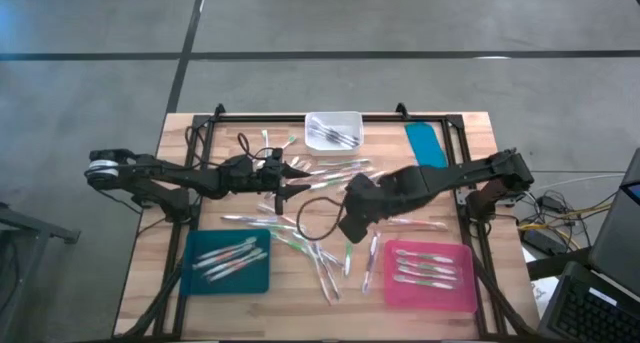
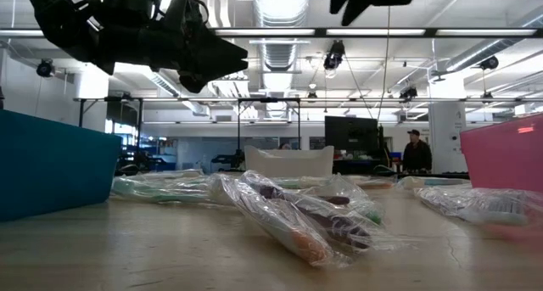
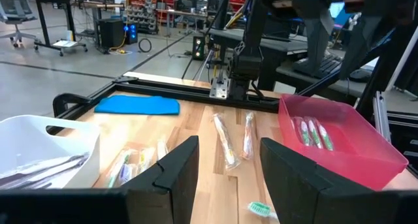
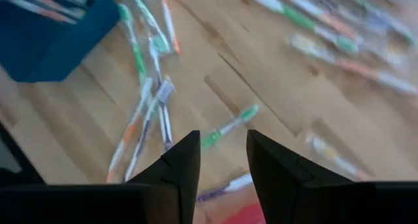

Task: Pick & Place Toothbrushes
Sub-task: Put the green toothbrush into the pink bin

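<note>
Wrapped toothbrushes (image 2: pixel 293 210) lie loose mid-table between teal tray (image 1: pixel 228 261) and pink tray (image 1: pixel 430 276), presumably awaiting sorting, so the right gripper (image 4: pixel 223 160) hovers above them, fingers parted and seemingly empty, while the left gripper (image 3: pixel 228 168) waits open nearby.

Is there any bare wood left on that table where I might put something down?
Yes: the strip left of the white bin along the far edge, and the near edge between the teal tray and pink tray, though toothbrushes spill into it. The middle is crowded, under both arms.
</note>
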{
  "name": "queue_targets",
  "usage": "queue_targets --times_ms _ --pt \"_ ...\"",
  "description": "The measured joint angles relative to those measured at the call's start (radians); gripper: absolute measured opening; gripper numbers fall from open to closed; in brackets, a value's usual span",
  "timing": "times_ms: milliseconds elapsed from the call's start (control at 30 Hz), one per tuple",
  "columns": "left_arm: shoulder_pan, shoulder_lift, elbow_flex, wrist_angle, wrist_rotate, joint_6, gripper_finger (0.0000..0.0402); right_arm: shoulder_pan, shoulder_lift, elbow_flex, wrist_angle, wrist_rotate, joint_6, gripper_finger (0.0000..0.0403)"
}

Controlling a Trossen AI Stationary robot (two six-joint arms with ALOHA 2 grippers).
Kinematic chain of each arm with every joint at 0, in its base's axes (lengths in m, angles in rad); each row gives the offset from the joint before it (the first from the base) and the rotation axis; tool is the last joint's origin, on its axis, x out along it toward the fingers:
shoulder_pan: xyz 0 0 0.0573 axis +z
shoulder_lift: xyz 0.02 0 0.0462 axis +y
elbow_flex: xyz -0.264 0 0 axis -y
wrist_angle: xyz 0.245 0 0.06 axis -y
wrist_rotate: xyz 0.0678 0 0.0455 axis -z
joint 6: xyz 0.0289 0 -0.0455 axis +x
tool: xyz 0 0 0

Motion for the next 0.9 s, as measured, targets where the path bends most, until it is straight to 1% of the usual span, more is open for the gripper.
queue_targets --times_ms 167,333,500,600,733,900 --pt "0.000 0.000 0.000 -0.005 0.000 0.000 0.0167 0.032 -0.001 -0.080 0.003 0.001 0.176 0.0141" --pt "0.000 0.000 0.000 -0.019 0.000 0.004 0.0167 0.037 -0.001 -0.189 0.069 -0.012 0.295 0.0161" --pt "0.000 0.000 0.000 -0.027 -0.018 0.025 0.0167 0.037 0.000 -0.304 0.275 -0.016 0.313 0.0184" --pt "0.000 0.000 0.000 -0.029 -0.033 0.028 0.0167 0.037 0.000 -0.375 0.406 -0.047 0.314 0.0194" --pt "0.000 0.000 0.000 -0.031 -0.043 0.039 0.0167 0.036 0.001 -0.454 0.461 -0.056 0.360 0.0199" --pt "0.000 0.000 0.000 -0.031 -0.071 0.050 0.0167 0.037 0.001 -0.536 0.546 -0.057 0.392 0.0191"
